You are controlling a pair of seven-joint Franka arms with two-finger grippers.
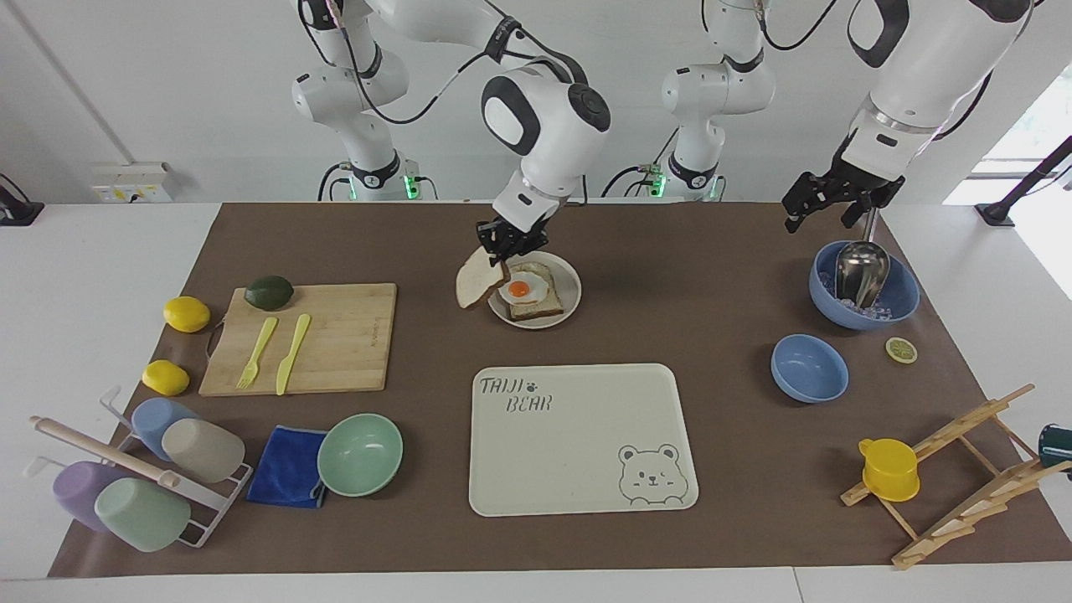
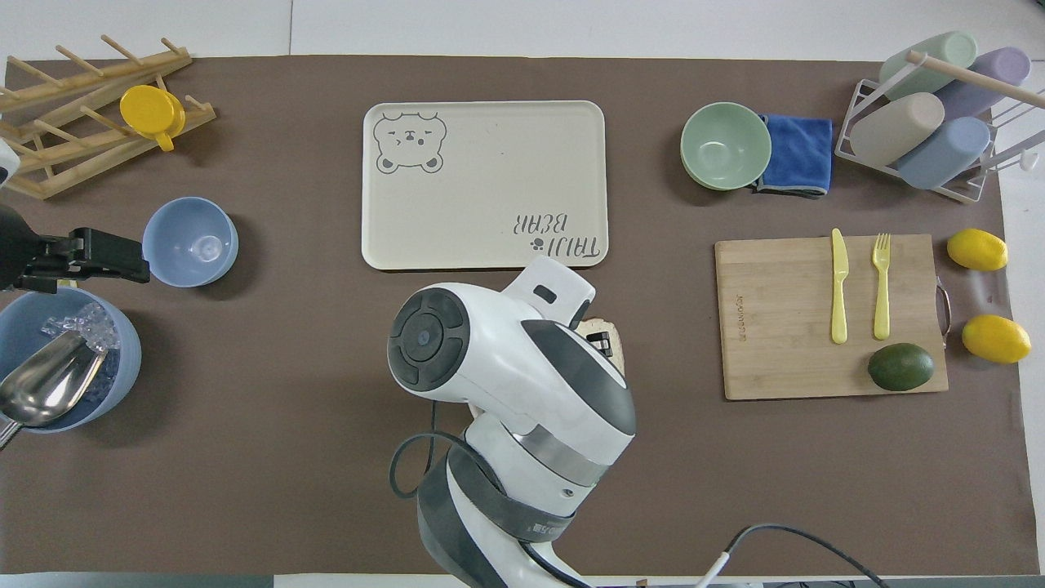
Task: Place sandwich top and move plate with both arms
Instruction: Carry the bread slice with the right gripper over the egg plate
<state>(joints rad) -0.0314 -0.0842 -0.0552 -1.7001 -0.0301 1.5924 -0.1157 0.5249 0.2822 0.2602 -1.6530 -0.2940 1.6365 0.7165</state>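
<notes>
White bench [image 1: 100, 251] w/ brown mat [image 1: 720, 276] on top. Plain white wall [image 1: 167, 84]; socket box [image 1: 130, 182] at its base. Bright window [image 1: 1026, 134] at one end.

The bread slice [image 1: 479, 281], pale with a brown crust, hangs tilted on edge over the rim of the round beige plate [image 1: 566, 305], which holds toast [image 1: 536, 308] topped with a fried egg [image 1: 523, 289].

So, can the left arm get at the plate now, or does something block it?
Probably no: the left gripper hangs open over the ice bowl; the right arm and its bread slice are in the way, over the plate.
</notes>
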